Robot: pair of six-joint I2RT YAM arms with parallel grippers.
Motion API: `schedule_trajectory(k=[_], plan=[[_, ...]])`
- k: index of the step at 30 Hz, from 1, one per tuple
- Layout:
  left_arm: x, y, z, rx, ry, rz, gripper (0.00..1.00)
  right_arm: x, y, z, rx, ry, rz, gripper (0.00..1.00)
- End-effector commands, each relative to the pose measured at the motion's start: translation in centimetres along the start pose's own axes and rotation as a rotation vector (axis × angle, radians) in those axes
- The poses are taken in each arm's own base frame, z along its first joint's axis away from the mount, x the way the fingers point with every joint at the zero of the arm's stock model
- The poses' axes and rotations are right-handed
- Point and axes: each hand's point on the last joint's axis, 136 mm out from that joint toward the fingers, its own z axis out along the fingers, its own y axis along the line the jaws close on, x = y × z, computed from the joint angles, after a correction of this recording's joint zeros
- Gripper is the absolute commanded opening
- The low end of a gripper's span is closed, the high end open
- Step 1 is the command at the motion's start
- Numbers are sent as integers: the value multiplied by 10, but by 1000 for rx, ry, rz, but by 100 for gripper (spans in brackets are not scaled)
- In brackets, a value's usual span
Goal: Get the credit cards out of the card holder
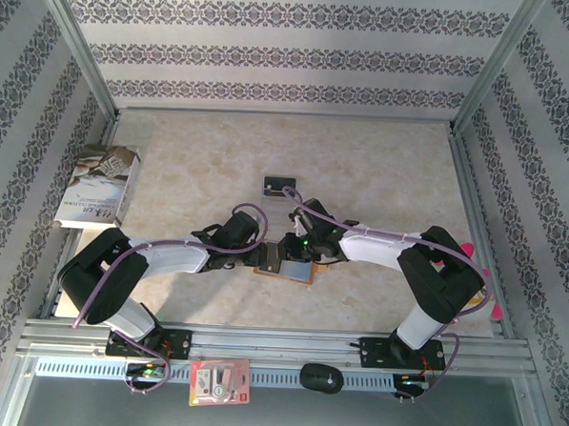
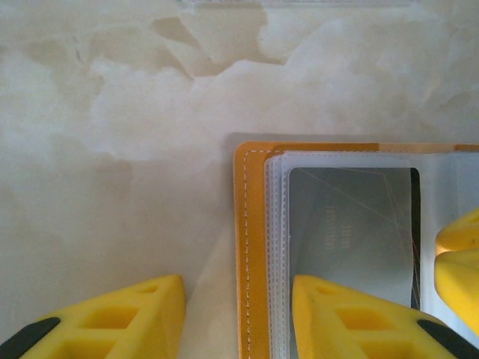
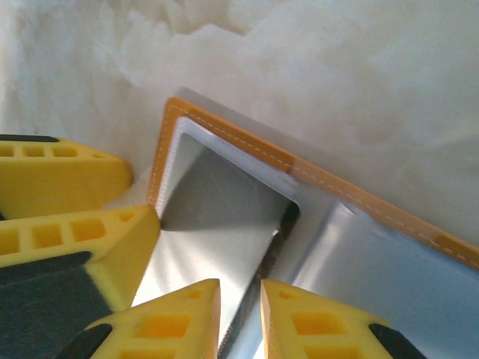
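Observation:
The orange-tan card holder (image 1: 305,274) lies open near the table's front middle, its stitched rim (image 2: 251,239) and clear sleeves facing up. A grey credit card (image 2: 352,224) sits in the top sleeve. My left gripper (image 2: 238,288) is partly open and straddles the holder's left rim, one finger (image 2: 120,318) on the table and the other (image 2: 352,321) on the sleeve. My right gripper (image 3: 239,288) has its jaws drawn narrow around the card's dark raised edge (image 3: 281,232). A black credit card (image 1: 279,185) lies in a clear plastic sleeve on the table farther back.
A book (image 1: 100,186) rests at the left wall. On the front rail lie a red-and-white packet (image 1: 220,381) and a black oval object (image 1: 321,377). Metal frame posts and patterned walls close in the table's sides and back.

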Motion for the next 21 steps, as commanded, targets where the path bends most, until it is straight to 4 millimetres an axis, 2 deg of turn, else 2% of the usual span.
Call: schedule_trajectory(k=[1, 5, 12, 21], plan=[[47, 15, 12, -16, 162, -26, 42, 9, -8, 2, -3, 32, 41, 22], [47, 14, 11, -14, 159, -27, 42, 14, -10, 6, -13, 49, 48, 22], [48, 14, 11, -13, 164, -29, 42, 8, 4, 6, -73, 39, 22, 22], [48, 16, 10, -16, 161, -33, 41, 14, -7, 16, -34, 75, 51, 22]])
